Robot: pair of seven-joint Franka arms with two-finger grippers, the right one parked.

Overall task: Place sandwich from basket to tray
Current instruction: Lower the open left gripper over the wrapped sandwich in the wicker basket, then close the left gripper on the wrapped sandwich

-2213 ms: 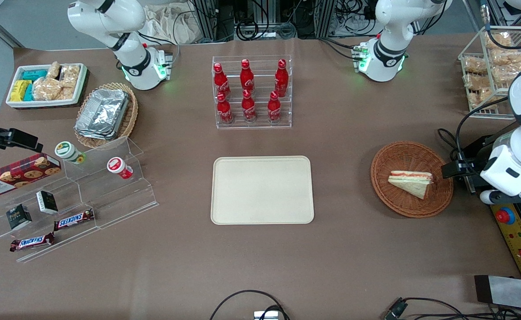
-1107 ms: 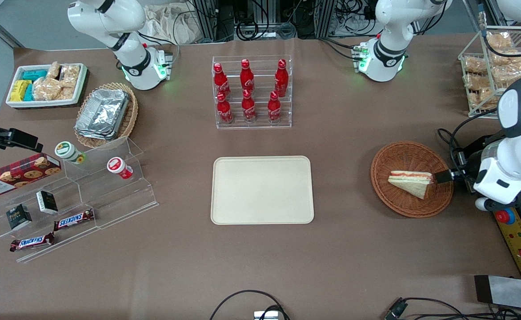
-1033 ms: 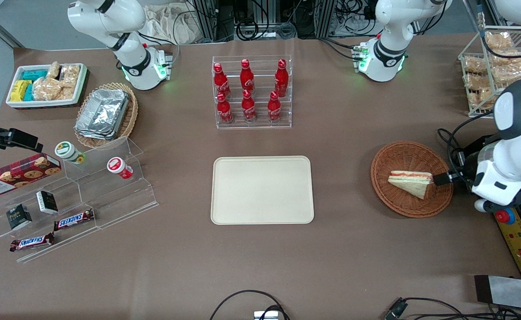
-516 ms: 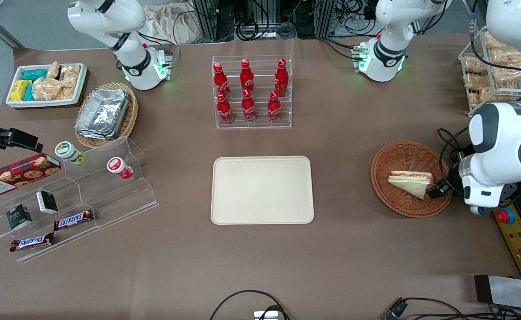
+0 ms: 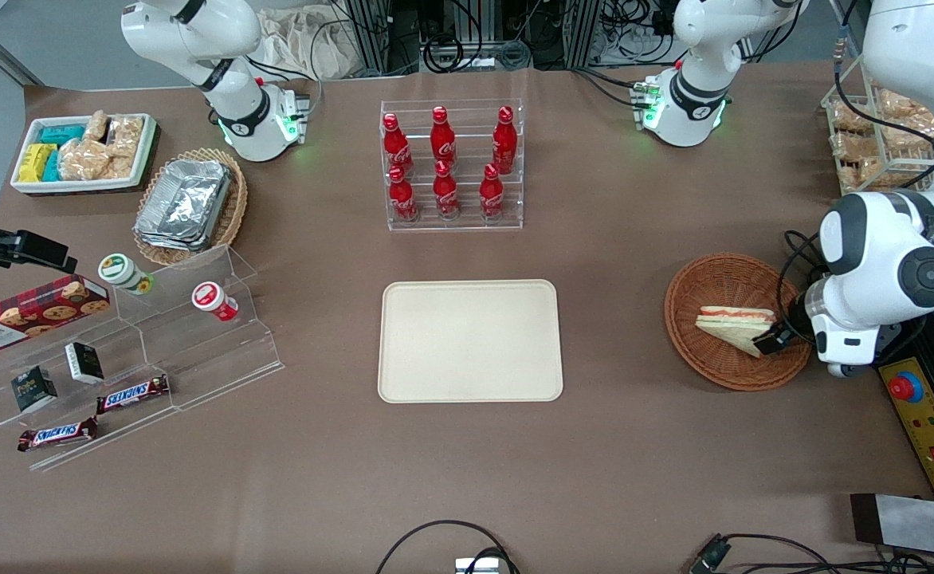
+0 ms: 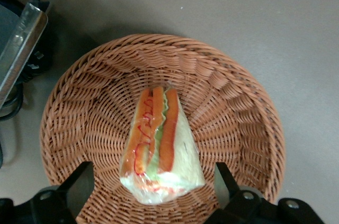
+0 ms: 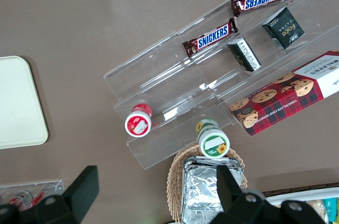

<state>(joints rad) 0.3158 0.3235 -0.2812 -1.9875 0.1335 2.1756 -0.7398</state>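
The sandwich [image 5: 735,328] is a plastic-wrapped triangular wedge with white bread and red-orange and green filling. It lies in the reddish-brown wicker basket [image 5: 708,281] toward the working arm's end of the table. My left gripper [image 5: 775,340] is over the basket at the sandwich's wide end. In the left wrist view the gripper [image 6: 152,186] is open, its two black fingers [image 6: 80,186] still well above the basket [image 6: 233,102]. The cream-beige tray [image 5: 470,340] lies bare at the table's middle.
A clear rack of red cola bottles [image 5: 451,163] stands farther from the camera than the tray. A wire rack of snack bags [image 5: 873,135] is near the working arm. A yellow control box [image 5: 925,422] lies beside the basket. Acrylic steps with snacks [image 5: 116,351] are toward the parked arm's end.
My left arm has swung in over the basket and lowered. The gripper has gone from the basket's rim to above the sandwich's wide end. The sandwich has not moved.
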